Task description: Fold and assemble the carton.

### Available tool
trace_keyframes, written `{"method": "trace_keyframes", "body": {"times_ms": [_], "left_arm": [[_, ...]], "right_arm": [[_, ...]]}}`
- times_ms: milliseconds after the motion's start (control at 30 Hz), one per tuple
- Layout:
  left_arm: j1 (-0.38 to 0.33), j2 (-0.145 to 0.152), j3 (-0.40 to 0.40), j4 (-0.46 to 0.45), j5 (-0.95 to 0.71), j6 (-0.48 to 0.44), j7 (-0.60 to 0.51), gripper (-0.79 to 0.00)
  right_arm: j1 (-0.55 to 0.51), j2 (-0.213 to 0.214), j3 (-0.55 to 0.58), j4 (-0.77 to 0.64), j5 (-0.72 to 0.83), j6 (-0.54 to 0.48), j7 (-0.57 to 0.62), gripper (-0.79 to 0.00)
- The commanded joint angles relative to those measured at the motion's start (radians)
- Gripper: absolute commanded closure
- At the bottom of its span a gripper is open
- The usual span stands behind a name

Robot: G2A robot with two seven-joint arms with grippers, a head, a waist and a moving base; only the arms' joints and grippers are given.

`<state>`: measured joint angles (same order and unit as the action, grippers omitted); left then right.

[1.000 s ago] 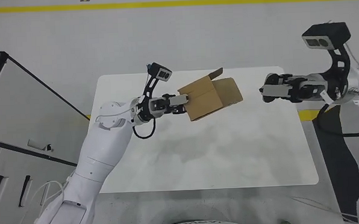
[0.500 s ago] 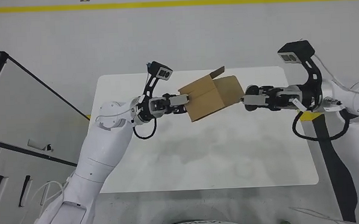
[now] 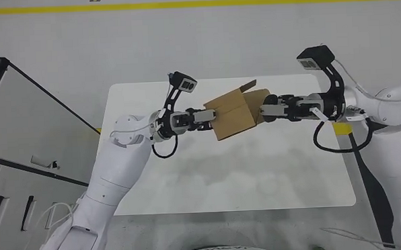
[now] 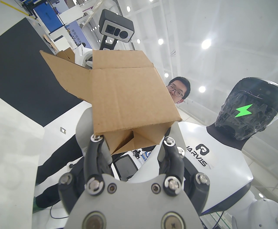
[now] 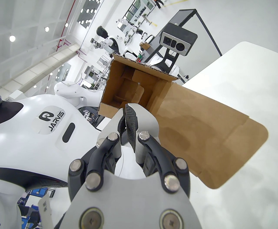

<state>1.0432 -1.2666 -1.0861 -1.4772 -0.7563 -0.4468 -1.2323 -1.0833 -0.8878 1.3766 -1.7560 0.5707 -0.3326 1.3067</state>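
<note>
- The bench (image 3: 223, 184), white with rounded corners, is seen nearest, its near half lying toward 6 o'clock of the arms.
- The left tool (image 4: 133, 139) is placed at 9 o'clock of the carton (image 3: 235, 113). Its fingers are spread to the width of the carton's end and are clamped on that end from two sides.
- The carton is held over the far half of the bench, toward 12 o'clock from the bench's middle, between the two tools.
- The carton is made of plain brown corrugated board and is squared up into a box. The end in the left tool is closed by folded flaps. The other end is open, and small inner flaps are seen folded inside.
- Its long axis is laid close to the 9-to-3 o'clock line, with the open end turned slightly toward 2 o'clock. The mouth is pointed at the right tool.
- A lid flap (image 5: 195, 130) with a rounded tuck tab is swung wide open from one side of the mouth.
- The right tool (image 5: 129, 108) is placed at 3 o'clock of the carton. Its fingers are brought together with nothing seen between them, and their tips are set at the rim of the mouth. Whether the rim is touched cannot be told.
</note>
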Motion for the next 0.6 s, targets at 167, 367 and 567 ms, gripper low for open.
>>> {"method": "trace_keyframes", "body": {"times_ms": [167,367,567], "left_arm": [[-0.005,-0.002,0.006,0.008,0.003,-0.002,-0.003,0.0],[-0.002,-0.002,0.005,0.007,0.009,-0.004,0.002,0.0],[0.0,-0.001,0.003,0.006,0.01,-0.006,0.001,0.0]], "right_arm": [[0.038,-0.009,-0.055,0.028,0.006,-0.015,0.004,0.0],[0.063,-0.02,-0.107,0.043,0.015,-0.023,0.004,0.0],[0.086,-0.024,-0.119,0.047,0.012,-0.026,0.001,0.0]]}}
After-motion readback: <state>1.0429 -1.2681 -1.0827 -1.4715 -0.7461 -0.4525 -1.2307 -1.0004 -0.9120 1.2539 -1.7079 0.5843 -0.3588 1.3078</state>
